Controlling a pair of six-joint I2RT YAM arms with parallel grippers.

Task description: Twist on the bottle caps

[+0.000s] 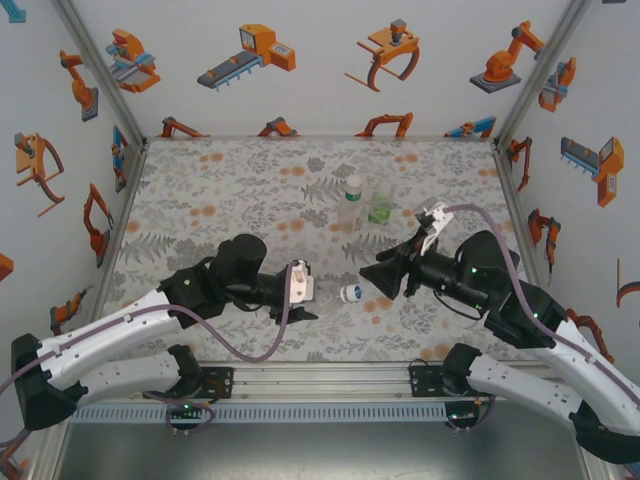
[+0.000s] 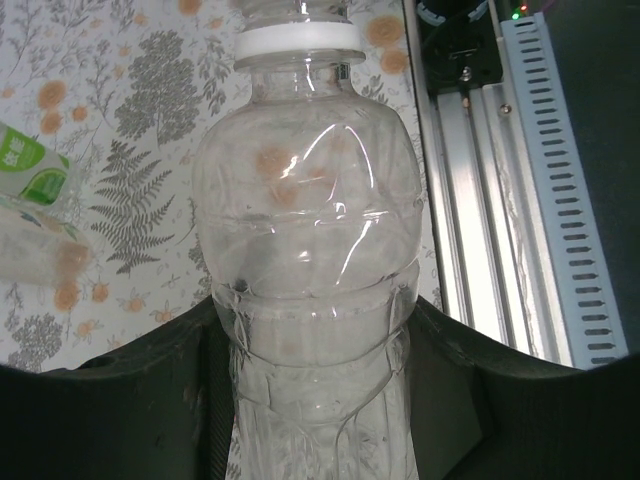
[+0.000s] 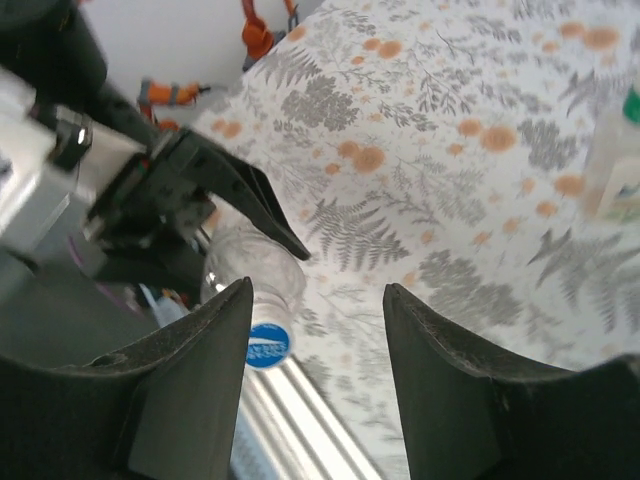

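left gripper [image 1: 305, 293] clamped on clear bottle [image 2: 305, 230] mid-body, held sideways; thin wall, light, likely buckles if squeezed; white cap [image 2: 300, 44] on neck, small, slick, take by rim; right gripper [image 3: 315, 290] jaws apart, empty, just beside cap; tall bottle [image 1: 350, 203], green bottle [image 1: 381, 205] standing far back

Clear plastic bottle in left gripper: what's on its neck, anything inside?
A small white plastic screw cap sits on the neck. The clear plastic bottle looks empty in its upper body; its lower part is covered by the left gripper.
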